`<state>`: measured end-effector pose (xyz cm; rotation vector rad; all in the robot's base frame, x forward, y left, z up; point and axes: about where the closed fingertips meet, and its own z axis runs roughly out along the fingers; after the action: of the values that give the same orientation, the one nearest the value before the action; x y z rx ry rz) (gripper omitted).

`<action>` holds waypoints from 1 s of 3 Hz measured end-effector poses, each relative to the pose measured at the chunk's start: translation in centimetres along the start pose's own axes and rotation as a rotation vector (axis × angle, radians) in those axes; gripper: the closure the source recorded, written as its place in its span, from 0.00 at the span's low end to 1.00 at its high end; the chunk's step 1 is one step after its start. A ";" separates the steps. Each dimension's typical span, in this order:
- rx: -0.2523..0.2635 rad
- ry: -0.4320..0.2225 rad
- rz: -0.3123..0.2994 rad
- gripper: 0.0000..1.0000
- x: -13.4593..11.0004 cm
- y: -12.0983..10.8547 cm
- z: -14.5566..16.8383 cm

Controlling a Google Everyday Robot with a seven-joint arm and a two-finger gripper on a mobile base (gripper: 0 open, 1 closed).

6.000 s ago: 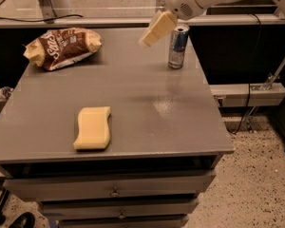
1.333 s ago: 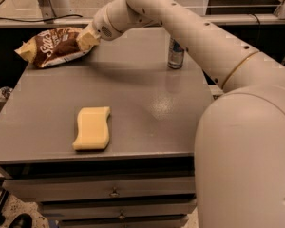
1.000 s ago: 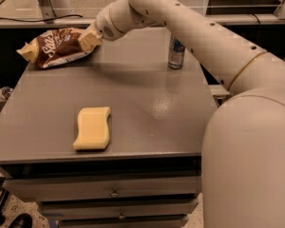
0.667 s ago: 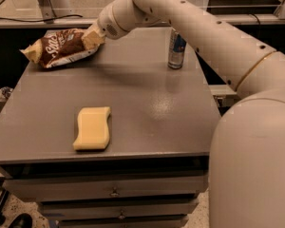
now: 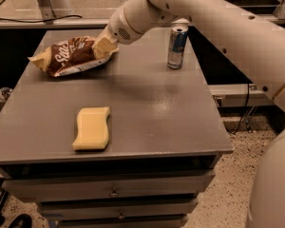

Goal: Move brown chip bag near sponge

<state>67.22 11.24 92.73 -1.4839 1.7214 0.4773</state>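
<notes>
The brown chip bag [image 5: 69, 56] is at the far left of the grey table [image 5: 161, 113], with white script on its dark front. My gripper [image 5: 103, 47] is at the bag's right end, its pale yellow fingers [image 5: 100, 48] shut on that end. The pale-yellow sponge [image 5: 91, 128] lies flat near the table's front left edge, well in front of the bag and apart from it. My white arm reaches in from the upper right.
A slim blue-silver can [image 5: 177, 46] stands upright at the far right of the table, right of my gripper. The table has drawers [image 5: 114, 192] below its front edge. A ledge with a cable runs behind it.
My gripper reached the bag's right end and closed on it. The bag has since shifted a little to the right and toward the front with the gripper. Sponge and can have not moved.
</notes>
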 end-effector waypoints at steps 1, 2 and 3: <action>-0.055 0.061 0.008 1.00 1.5 3.5 -1.8; -0.100 0.133 0.016 1.00 3.0 6.6 -4.2; -0.122 0.201 0.024 1.00 4.1 8.8 -6.8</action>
<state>56.68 5.78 91.89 -1.6467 1.8960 0.4664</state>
